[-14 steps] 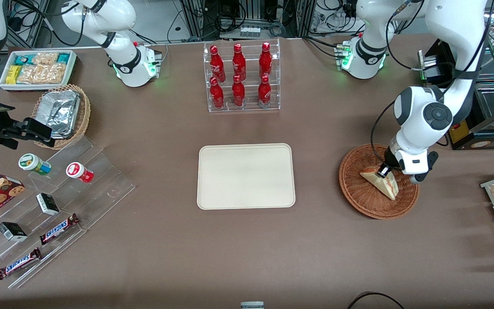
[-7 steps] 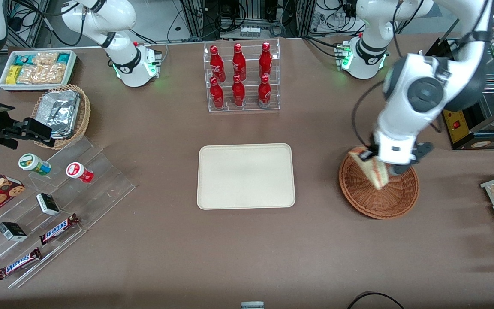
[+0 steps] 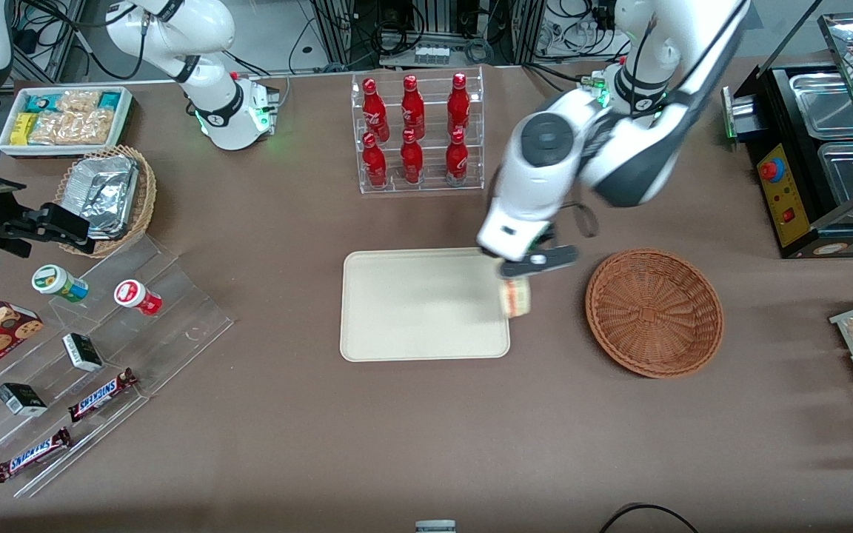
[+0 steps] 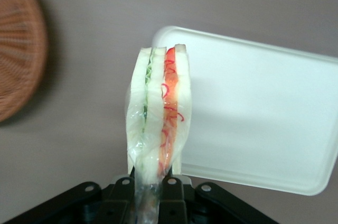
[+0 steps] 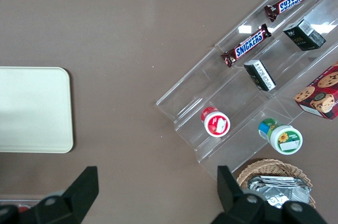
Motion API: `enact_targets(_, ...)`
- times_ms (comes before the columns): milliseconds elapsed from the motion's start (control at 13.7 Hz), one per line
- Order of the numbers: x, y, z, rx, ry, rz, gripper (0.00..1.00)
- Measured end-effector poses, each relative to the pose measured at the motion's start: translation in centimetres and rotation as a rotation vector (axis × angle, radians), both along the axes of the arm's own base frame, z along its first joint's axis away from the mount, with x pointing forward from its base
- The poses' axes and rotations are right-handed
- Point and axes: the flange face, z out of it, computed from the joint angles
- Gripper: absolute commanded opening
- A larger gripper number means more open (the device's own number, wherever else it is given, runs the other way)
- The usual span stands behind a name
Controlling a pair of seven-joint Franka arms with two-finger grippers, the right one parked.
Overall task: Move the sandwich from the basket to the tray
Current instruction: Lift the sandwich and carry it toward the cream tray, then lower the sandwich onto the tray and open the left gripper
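My left gripper [image 3: 517,272] is shut on the wrapped sandwich [image 3: 514,297], which hangs in the air over the tray's edge nearest the basket. The left wrist view shows the sandwich [image 4: 158,113] edge-on, white bread with green and red layers, its wrapper pinched between the black fingers [image 4: 170,195] of the gripper [image 4: 148,192]. The cream tray [image 3: 412,303] lies flat at the table's middle, and its rounded corner [image 4: 253,108] lies beneath the sandwich. The reddish-brown wicker basket [image 3: 654,312] sits empty beside the tray, toward the working arm's end; its rim [image 4: 18,60] also shows from the wrist.
A clear rack of red bottles [image 3: 417,133] stands farther from the front camera than the tray. Acrylic steps with snack bars and cups [image 3: 86,355], a tan basket of foil containers [image 3: 106,196] and a white snack bin [image 3: 65,118] lie toward the parked arm's end. A metal counter unit [image 3: 826,148] stands near the basket.
The gripper lifted the sandwich out of the basket and carried it sideways to the tray's near edge. The basket is now empty.
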Motion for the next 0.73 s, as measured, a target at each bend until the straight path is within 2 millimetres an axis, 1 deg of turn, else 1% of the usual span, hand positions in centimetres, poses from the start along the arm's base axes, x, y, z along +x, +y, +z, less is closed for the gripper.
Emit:
enact_targets(146,-1.4,-5.1,-3.3,-0.014,-0.020,-0.050,0.00)
enact_targets(219,-2.0,-7.0,-4.9,-0.012,-0.032,-0.071,0.00)
enact_targets(292,-2.4,-8.4,-6.4,-0.004,-0.043,-0.096,0.00)
enact_targets(365,-2.8,-9.5,-7.9,0.007,-0.049,-0.121,0.00)
enact_targets(510,-3.2,-11.0,-10.3,0.005,-0.057,-0.123,0.00)
enact_targets(729,-3.0,-12.0,-12.0,-0.011,-0.089,-0.102,0.00)
